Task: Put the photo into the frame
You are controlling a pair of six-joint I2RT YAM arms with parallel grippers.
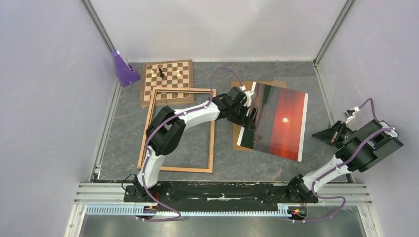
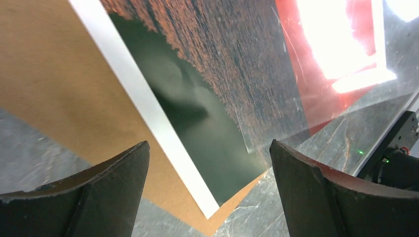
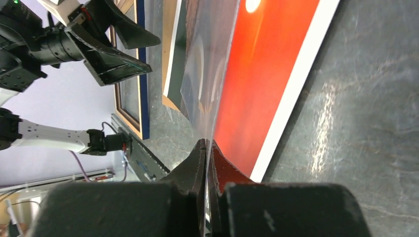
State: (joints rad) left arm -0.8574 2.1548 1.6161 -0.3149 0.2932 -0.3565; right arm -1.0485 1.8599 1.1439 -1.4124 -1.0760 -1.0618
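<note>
we saw the frame (image 1: 178, 169) lying flat, off to the left of our left gripper (image 2: 208, 148). its jaws stood wide just above the photo (image 1: 284, 131), which lay on a brown backing board (image 2: 49, 89). our right gripper (image 3: 206, 143) pinched a clear sheet (image 3: 207, 74) that slanted over the photo.

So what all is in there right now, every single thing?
photo: one, red-orange sunset, white edge strips, on the backing board
backing board: one, brown, under the photo
clear sheet: one, transparent, over the photo, corner pinched
frame: one, light wood, flat, left of photo
chessboard: one, brown and cream, back left, partly under frame
chess pieces: three, two pale, one black, on chessboard
purple wedge: one, back left corner
table: one, grey marbled, under everything
left arm, right arm: white and black, near edge
left gripper: black, open, over photo's left edge
right gripper: black, shut on clear sheet
</note>
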